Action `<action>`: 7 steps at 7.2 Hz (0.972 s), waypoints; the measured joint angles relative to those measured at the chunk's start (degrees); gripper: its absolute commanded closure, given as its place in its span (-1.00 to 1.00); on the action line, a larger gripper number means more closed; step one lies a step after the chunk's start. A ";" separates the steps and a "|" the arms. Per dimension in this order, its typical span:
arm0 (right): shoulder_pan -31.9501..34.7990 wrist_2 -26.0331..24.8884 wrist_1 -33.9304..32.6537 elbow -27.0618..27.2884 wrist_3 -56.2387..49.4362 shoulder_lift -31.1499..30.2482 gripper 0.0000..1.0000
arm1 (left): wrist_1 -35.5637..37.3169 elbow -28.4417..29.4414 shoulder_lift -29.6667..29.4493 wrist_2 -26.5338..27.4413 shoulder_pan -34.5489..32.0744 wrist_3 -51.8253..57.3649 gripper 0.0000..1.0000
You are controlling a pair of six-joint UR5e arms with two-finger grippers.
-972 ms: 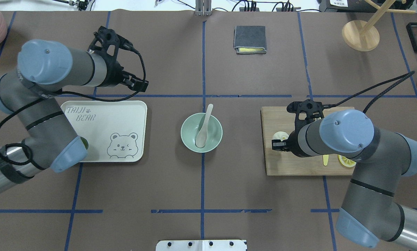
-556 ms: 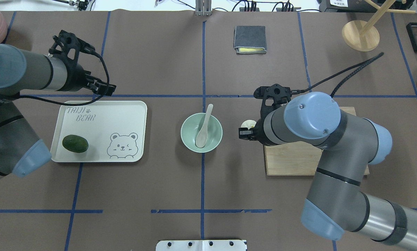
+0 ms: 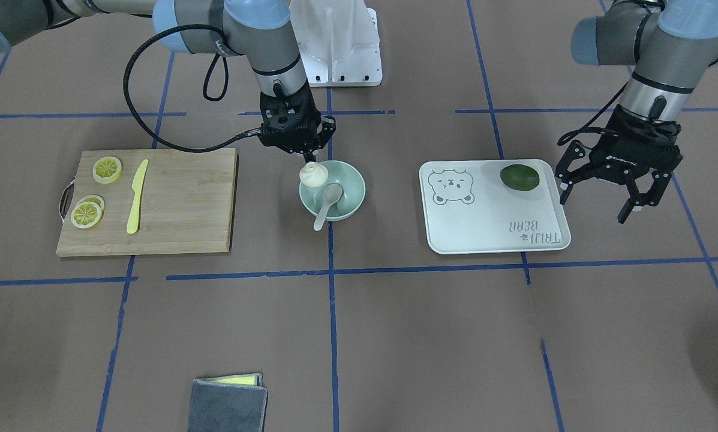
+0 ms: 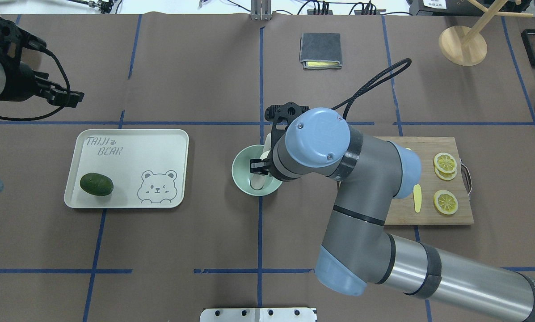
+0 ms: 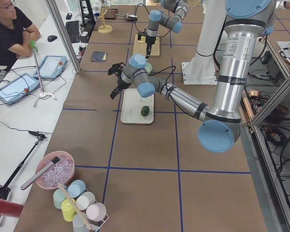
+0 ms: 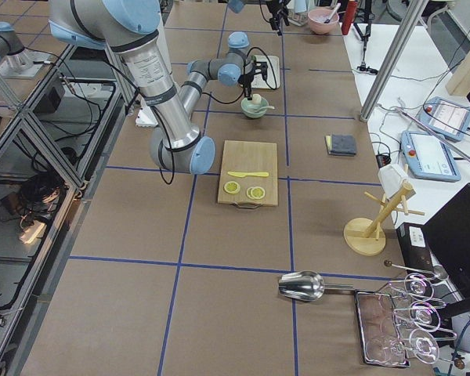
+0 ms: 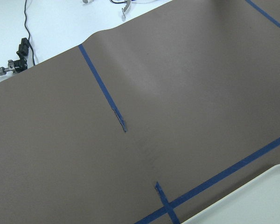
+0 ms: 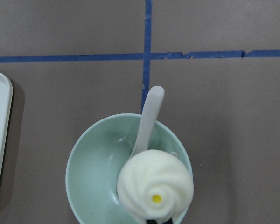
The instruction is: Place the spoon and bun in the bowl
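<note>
The mint-green bowl (image 3: 359,183) stands at the table's middle. The off-white spoon (image 3: 327,203) lies in it, scoop down, with its handle over the rim. My right gripper (image 3: 311,161) is shut on the white swirled bun (image 3: 312,175) and holds it just above the bowl's edge. In the right wrist view the bun (image 8: 155,191) hangs over the bowl (image 8: 91,172) and the spoon (image 8: 149,116). In the overhead view my right arm covers part of the bowl (image 4: 240,174). My left gripper (image 3: 595,204) is open and empty, beside the tray's outer edge.
A wooden cutting board (image 3: 185,198) holds lemon slices (image 3: 107,170) and a yellow knife (image 3: 137,195). A pale tray (image 3: 490,222) carries a dark green fruit (image 3: 519,177). A folded grey cloth (image 3: 227,405) lies at the far side of the table.
My right arm has carried the bun from the cutting board sideways to above the bowl. My left arm has swung outward, away from the tray.
</note>
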 measured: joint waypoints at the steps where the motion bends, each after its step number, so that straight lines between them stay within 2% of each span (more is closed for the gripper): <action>1: -0.55 -0.08 1.71 -2.75 0.00 1.40 -0.64 | 0.00 0.03 0.11 0.08 -0.18 0.17 -0.99; 2: -0.76 -0.11 3.80 -6.25 0.29 3.13 -1.00 | 0.00 -0.01 0.15 0.18 -0.25 0.22 -0.99; 4: -0.76 0.09 6.16 -9.52 1.19 4.89 -1.00 | 0.02 0.50 0.10 0.41 -0.22 0.24 -0.99; 5: -0.55 0.35 6.41 -7.09 1.36 3.35 -1.00 | 0.12 1.36 0.05 0.48 -0.22 0.29 -0.99; 7: 2.72 2.37 6.38 3.85 0.57 -6.76 -1.00 | 0.56 4.67 0.12 -0.29 -3.63 2.40 -0.99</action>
